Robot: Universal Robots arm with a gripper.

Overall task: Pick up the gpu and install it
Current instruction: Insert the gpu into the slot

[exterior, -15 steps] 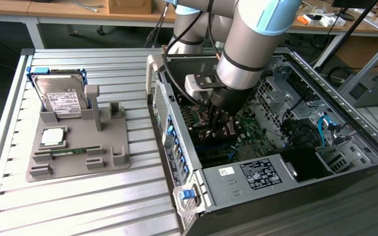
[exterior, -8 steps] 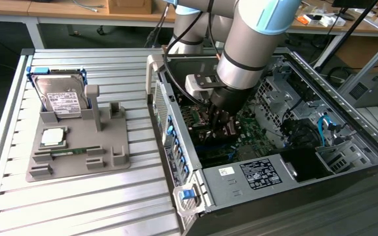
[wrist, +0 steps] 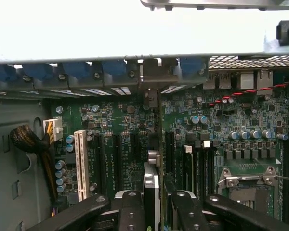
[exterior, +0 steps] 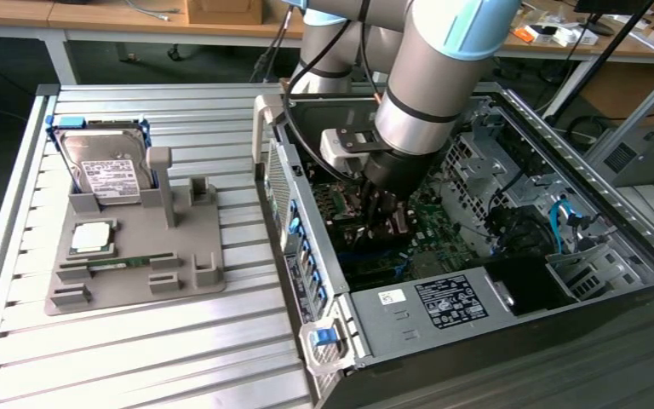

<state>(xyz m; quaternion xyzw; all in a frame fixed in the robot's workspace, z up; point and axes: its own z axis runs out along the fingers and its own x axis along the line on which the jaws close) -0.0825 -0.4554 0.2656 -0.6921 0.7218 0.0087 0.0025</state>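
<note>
My gripper [exterior: 381, 223] is reaching down into the open computer case [exterior: 599, 213], just above the green motherboard [exterior: 446, 223]. In the wrist view the gripper [wrist: 152, 208] is shut on the gpu [wrist: 151, 185], which I see edge-on as a thin upright card between the black fingers [wrist: 130, 211]. The card runs toward the case's rear wall, where its silver bracket end [wrist: 148, 77] meets the slot openings. It stands among the dark expansion slots on the motherboard [wrist: 120, 125], beside a white slot [wrist: 81, 163]. How deep it sits in a slot I cannot tell.
On the slatted table at the exterior view's left, a grey holder [exterior: 134, 264] carries a silver hard drive [exterior: 106, 170], a processor chip [exterior: 91, 237] and a memory stick [exterior: 123, 262]. Power cables and a processor socket [wrist: 248, 185] flank the gripper.
</note>
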